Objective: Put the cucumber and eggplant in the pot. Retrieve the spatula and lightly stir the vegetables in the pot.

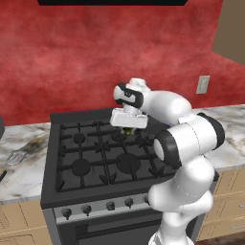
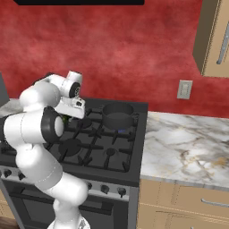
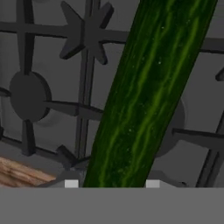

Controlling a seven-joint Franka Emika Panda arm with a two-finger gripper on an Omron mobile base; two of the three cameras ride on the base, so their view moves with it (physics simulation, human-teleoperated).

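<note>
Over the stove grates (image 1: 95, 153), the gripper (image 1: 128, 128) pinches the cucumber (image 3: 144, 100), pot (image 2: 118, 115) well apart.

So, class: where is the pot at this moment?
In the right base view, the pot sits on the stove's back right burner, near the red wall and to the right of the pincer.

This is a home kitchen. A black gas stove (image 1: 103, 158) with iron burner grates and a row of knobs (image 1: 98, 207) sits between stretches of marble-patterned countertop (image 2: 183, 143), with light wood drawers (image 2: 188, 205) below. A dark pot (image 2: 118, 115) stands on a back burner. The wall (image 2: 134, 53) behind is painted red and carries a power outlet (image 2: 184, 89); a wooden cabinet (image 2: 214, 38) hangs at the upper right.
</note>
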